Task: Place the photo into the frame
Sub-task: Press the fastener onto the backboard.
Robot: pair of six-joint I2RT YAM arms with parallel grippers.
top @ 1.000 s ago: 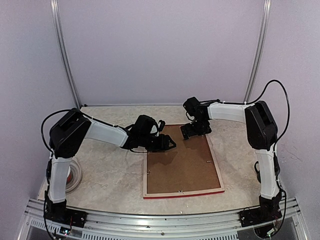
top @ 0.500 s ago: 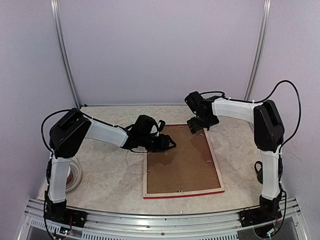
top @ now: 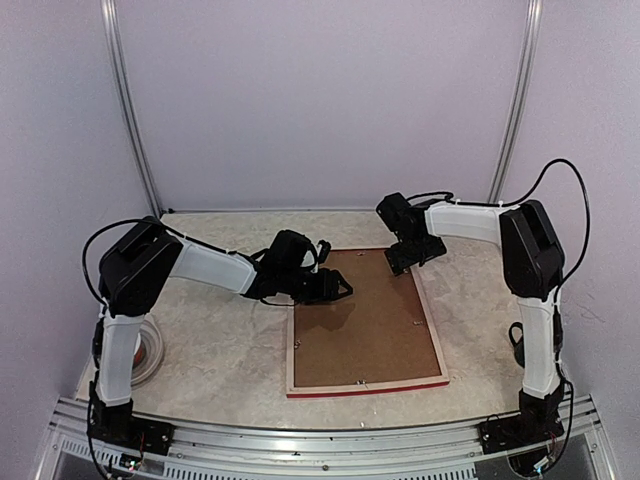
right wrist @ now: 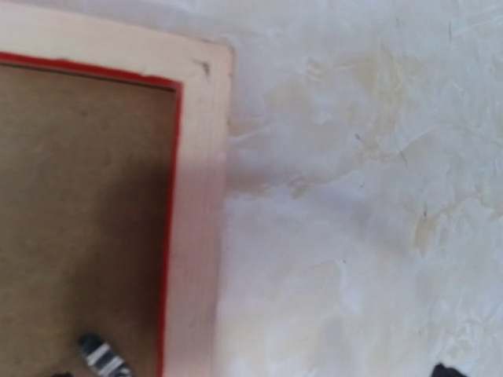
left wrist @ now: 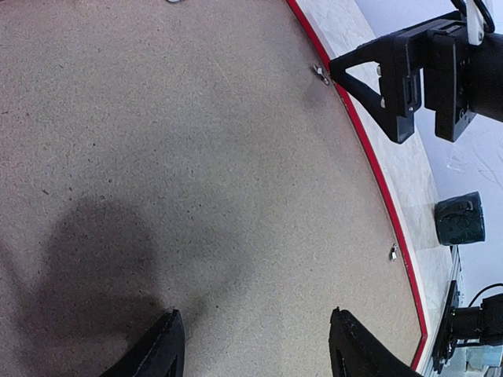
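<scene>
One large rectangular picture frame (top: 291, 350) with a red front and pale wood rear lies face down on the table, its long sides running away from the arm bases. Its red lower edge faces the camera in the top view. A plain brown backing board (top: 365, 330) fills its opening. Only this board shows, so whether the cat print lies beneath it cannot be told from any view. Several small metal clips (top: 413, 322) sit along the board's edges. The left wrist view shows two of them (left wrist: 321, 73) beside the frame's thin red inner edge (left wrist: 377, 181).

The left gripper (top: 340, 288) hangs over the far left corner of the frame. Its two black fingers (left wrist: 161, 349) stand apart over the bare board (left wrist: 157, 141) with nothing between them. They cast a dark shadow on the brown surface, and whether the tips touch the board cannot be told.

The right gripper (top: 408, 262) hangs over the far right corner. Its jaws are spread wide and hold nothing. Its wrist camera looks straight down on that corner: the pale wood rim (right wrist: 196, 196), the red inner line, the brown board (right wrist: 78, 196) and the surface beside it.

The frame rests on a pale, marble-patterned tabletop (top: 220, 350). A coiled white cable (top: 150, 360) lies by the left arm's base, well apart from the frame, and an aluminium rail (top: 320, 440) carries both arm bases at the near edge.
</scene>
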